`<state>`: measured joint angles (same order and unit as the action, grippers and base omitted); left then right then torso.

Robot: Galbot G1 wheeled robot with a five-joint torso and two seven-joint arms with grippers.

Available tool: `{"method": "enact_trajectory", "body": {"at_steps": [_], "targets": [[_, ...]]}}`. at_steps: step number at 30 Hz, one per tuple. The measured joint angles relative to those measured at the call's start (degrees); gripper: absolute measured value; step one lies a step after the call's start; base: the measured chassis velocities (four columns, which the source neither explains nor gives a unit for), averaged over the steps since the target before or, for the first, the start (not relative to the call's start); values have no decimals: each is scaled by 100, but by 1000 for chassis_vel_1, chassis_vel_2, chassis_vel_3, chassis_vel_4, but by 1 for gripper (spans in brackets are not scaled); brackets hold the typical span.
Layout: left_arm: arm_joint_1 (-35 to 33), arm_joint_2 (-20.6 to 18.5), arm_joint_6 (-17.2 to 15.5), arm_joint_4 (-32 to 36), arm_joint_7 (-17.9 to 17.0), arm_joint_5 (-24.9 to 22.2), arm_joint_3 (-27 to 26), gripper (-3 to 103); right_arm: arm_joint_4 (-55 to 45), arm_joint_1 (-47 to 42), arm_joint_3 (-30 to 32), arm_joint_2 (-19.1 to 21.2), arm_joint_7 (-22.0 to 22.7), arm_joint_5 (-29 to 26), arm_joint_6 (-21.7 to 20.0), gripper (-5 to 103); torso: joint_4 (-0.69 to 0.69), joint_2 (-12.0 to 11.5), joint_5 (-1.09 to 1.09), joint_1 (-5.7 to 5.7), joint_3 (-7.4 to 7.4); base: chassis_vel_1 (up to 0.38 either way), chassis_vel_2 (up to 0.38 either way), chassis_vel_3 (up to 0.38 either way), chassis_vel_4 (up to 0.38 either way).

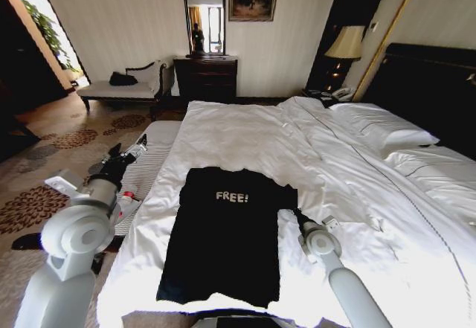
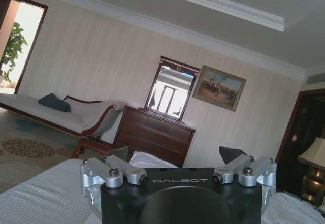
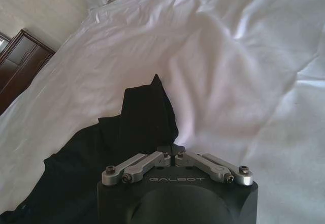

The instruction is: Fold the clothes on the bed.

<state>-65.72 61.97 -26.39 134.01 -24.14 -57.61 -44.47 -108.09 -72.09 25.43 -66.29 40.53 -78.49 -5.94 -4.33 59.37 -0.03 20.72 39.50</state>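
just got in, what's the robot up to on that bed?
It's folding a black T-shirt that lies flat on the white bed, "FREE!" print up. The right gripper is shut on the shirt's sleeve at the robot's right edge, the fabric pulled up into a peak. The left gripper is open, held off the bed's left side above the striped bench, touching nothing. The left sleeve looks already tucked in.

Daylight entered from the doorway [image 1: 26, 1] at far left, blown out to white. The lamp [image 1: 346, 43] glowed weakly. The white bed [image 1: 357, 194] ran bright, near glare; the black T-shirt [image 1: 227, 231] lost fold detail. Head view bowed at edges. Wrist views were soft and hazy.
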Motion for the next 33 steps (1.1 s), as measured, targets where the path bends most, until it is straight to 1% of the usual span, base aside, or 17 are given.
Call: {"method": "enact_trajectory", "body": {"at_steps": [3,5,8,10,12,13,14,16,17,19,20,21,22,26,28,31,33], "targets": [[-16,-1,4,0,1,0,-14,100,-75,-98,-28,-37,-19,127,-4,-3,-1,0,0,0,0,0,0,0,0],[-36,-2,6,-13,2,3,-17,100,-126,-155,-64,-83,-70,277,-6,8,-1,0,0,0,0,0,0,0,0],[-63,3,9,-41,6,25,-17,100,-204,-192,-79,-126,-122,421,-4,13,-1,0,0,0,0,0,0,0,0],[-96,14,11,-111,10,65,-9,100,-289,-213,-65,-148,-145,555,5,24,0,0,0,0,0,0,0,0,0],[-104,18,12,-133,10,80,-8,100,-314,-221,-55,-152,-150,610,15,24,0,0,0,0,0,0,0,0,0],[-141,35,13,-224,11,126,-4,100,-394,-246,6,-167,-152,759,59,35,0,0,0,0,0,0,0,0,0],[-155,42,13,-249,10,132,-2,100,-414,-252,29,-173,-151,781,68,35,0,0,0,0,0,0,0,0,0],[-226,87,-92,-404,4,104,21,100,-632,-312,232,-227,-87,786,127,46,1,0,0,0,0,0,0,0,0],[-226,87,-92,-404,4,104,21,100,-632,-312,232,-227,-87,786,127,46,1,0,0,0,0,0,0,0,0],[-250,124,-233,-578,-50,47,91,100,-786,-364,369,-264,-49,706,154,57,1,0,0,0,0,0,0,0,0],[-257,149,-298,-704,-86,0,154,100,-865,-392,433,-289,-37,667,165,57,0,0,-1,0,0,0,0,0,0],[-260,209,-398,-967,-153,-177,282,100,-997,-442,539,-345,-11,617,173,62,-1,0,0,0,0,0,0,0,0],[-260,209,-398,-967,-153,-177,282,100,-997,-442,539,-345,-11,617,173,62,-1,0,0,0,0,0,0,0,0],[-141,361,-530,-1664,-202,-825,471,100,-1214,-542,649,-476,36,569,173,84,-1,0,0,0,0,0,0,0,0],[-90,387,-555,-1839,-209,-990,496,100,-1242,-563,664,-504,46,562,172,84,0,0,-1,0,0,0,0,0,0],[41,402,-639,-2204,-234,-1326,620,100,-1279,-601,704,-567,80,531,163,98,-1,0,0,0,0,0,0,0,0],[61,394,-669,-2281,-229,-1353,687,100,-1280,-605,709,-591,89,521,161,99,-1,0,0,0,0,0,0,0,0]]}}
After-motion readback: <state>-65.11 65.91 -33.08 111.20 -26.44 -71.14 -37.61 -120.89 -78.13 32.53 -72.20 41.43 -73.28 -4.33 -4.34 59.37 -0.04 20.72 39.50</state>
